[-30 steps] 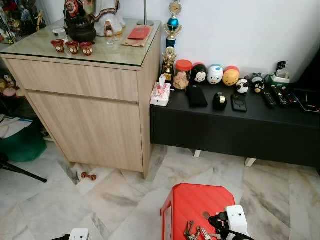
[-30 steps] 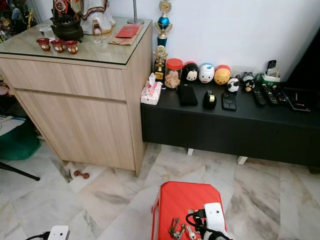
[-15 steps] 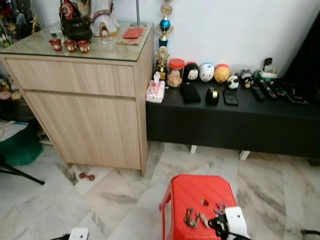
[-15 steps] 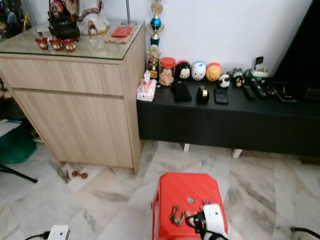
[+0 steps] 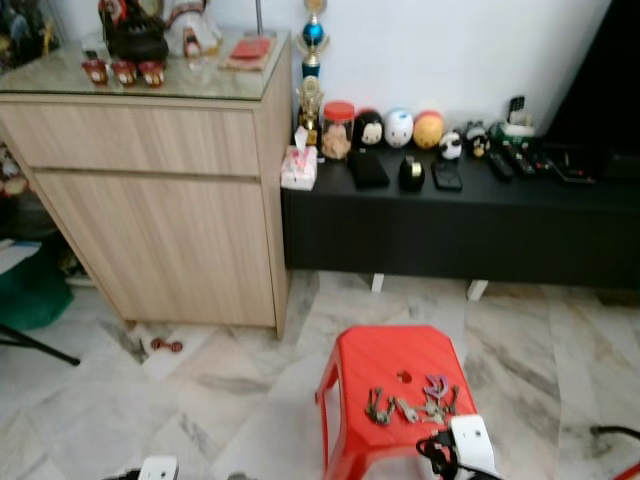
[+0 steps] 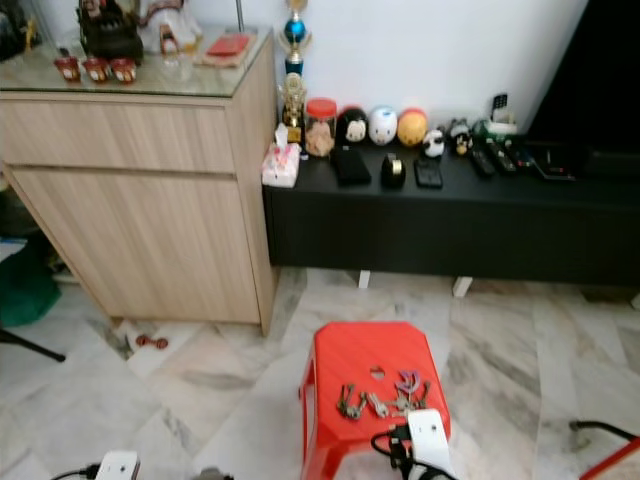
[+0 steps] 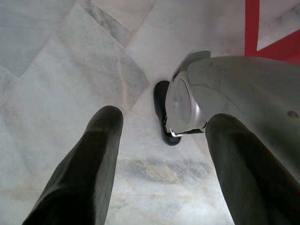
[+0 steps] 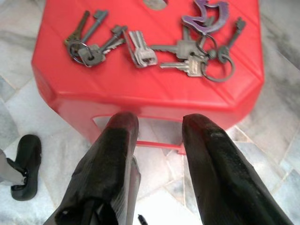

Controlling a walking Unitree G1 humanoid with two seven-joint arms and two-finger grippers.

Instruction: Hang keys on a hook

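Lying on the red stool (image 8: 140,89), keys (image 8: 154,49) sit at 12 o'clock from the right gripper (image 8: 157,136), whose fingers are parted and empty, short of the stool edge. Left gripper (image 7: 159,140): parted, empty, over marble floor (image 7: 61,70).

My head views are evenly and brightly lit but soft with motion blur, the ornaments on the black bench (image 5: 470,215) smeared and the glass cabinet top (image 5: 150,85) carrying a pale sheen. My right wrist view is sharp on the keys (image 8: 154,49), while my right hand's fingers (image 8: 112,164) loom dark and blurred. In my left wrist view the marble floor (image 7: 56,61) is bright and washed, and my left hand's fingers (image 7: 89,173) are dark, out of focus.
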